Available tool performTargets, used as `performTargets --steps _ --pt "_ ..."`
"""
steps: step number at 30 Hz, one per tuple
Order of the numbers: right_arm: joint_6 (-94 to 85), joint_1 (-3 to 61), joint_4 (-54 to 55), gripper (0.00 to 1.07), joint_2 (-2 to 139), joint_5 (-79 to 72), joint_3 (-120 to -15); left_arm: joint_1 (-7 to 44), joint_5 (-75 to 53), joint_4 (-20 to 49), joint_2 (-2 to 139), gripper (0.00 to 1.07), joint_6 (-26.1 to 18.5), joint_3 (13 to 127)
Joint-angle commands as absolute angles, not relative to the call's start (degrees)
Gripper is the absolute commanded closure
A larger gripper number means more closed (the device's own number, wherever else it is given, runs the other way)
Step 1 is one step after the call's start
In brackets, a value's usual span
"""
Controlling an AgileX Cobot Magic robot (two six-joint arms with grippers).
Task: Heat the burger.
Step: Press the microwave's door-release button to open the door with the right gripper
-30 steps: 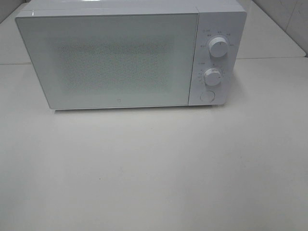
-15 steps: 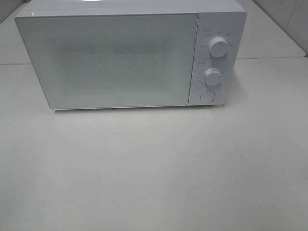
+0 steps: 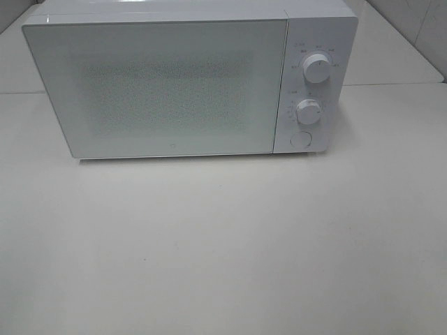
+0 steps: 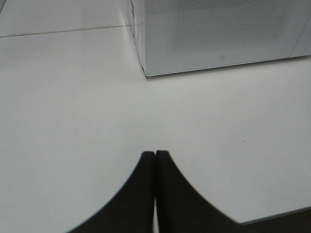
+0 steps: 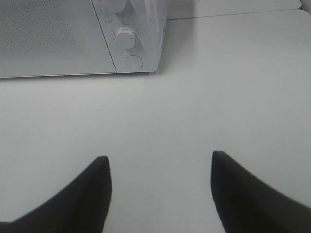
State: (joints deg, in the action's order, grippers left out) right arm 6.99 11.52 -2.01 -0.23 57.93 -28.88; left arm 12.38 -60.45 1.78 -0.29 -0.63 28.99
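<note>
1. White tabletop [image 3: 223, 251] spreads under everything, and a white microwave [image 3: 174, 84] stands at its far side.
2. Left pincer [image 4: 155, 154] hangs over bare tabletop near the microwave's left front corner, its dark fingers pressed together with nothing between them.
3. Its door [image 3: 160, 87] is closed. The speckled window shows nothing inside, so I cannot tell where the burger is.
4. Right of the door sit an upper knob [image 3: 318, 69], a lower knob [image 3: 308, 111] and a round button [image 3: 300, 139].
5. Right pincer [image 5: 159, 156] hovers with its fingers spread wide, holding nothing.

White microwave [image 3: 188, 80] on pale table [image 3: 223, 251], door [image 3: 157, 132] closed.
Control panel on microwave's right side: upper knob [image 3: 318, 70] directly above lower knob [image 3: 308, 112], round button [image 3: 300, 139] just below both. Door face speckled.
</note>
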Motion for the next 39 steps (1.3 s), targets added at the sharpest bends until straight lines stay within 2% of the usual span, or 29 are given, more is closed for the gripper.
performTargets --steps 1,25,39 --pt "5.9 11.2 -1.9 0.50 -1.8 57.3 -28.7 12.4 -59.6 1.9 -0.6 1.06 -0.7 28.9" --pt "5.9 11.2 -1.7 0.51 -1.8 56.9 -28.9 12.4 -59.6 1.9 -0.6 1.06 -0.7 28.9" --pt "5.9 11.2 -1.7 0.51 12.8 42.9 -31.0 12.4 -59.6 1.9 -0.6 1.06 -0.7 28.9"
